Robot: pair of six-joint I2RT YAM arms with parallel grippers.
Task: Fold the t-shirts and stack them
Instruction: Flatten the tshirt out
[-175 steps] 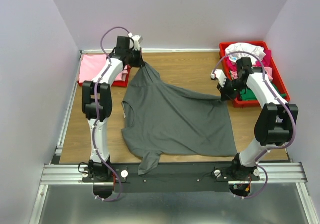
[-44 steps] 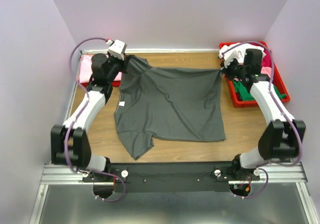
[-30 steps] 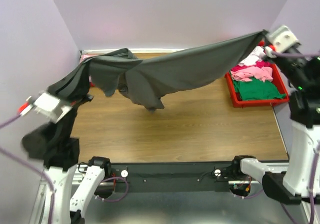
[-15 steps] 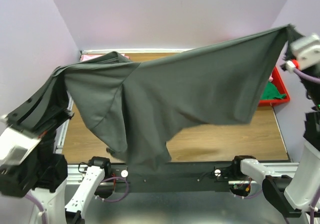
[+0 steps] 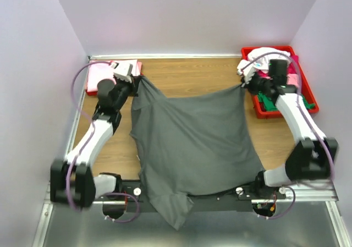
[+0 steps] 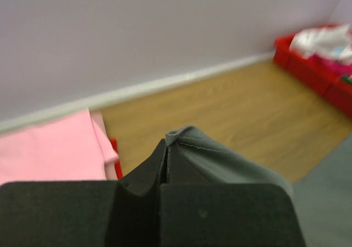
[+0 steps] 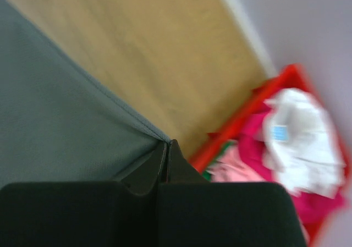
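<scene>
The dark grey t-shirt (image 5: 190, 142) is held spread above the middle of the table, its near end hanging over the front rail. My left gripper (image 5: 137, 79) is shut on its far left corner (image 6: 187, 140), beside the folded pink shirt (image 5: 102, 76). My right gripper (image 5: 243, 86) is shut on its far right corner (image 7: 148, 129), next to the red tray (image 5: 258, 110). Pink, white, magenta and green shirts (image 5: 275, 65) lie heaped in that tray, also seen in the right wrist view (image 7: 291, 142).
The pink shirt (image 6: 47, 148) lies on a red tray at the back left. The purple back wall (image 5: 187, 16) and side walls close the table. A metal rail (image 5: 308, 195) runs along the front edge.
Both arms swung the grey shirt high into the air, and are now bringing it back down. Its far edge is still held well above the table, its near end over the front rail.
</scene>
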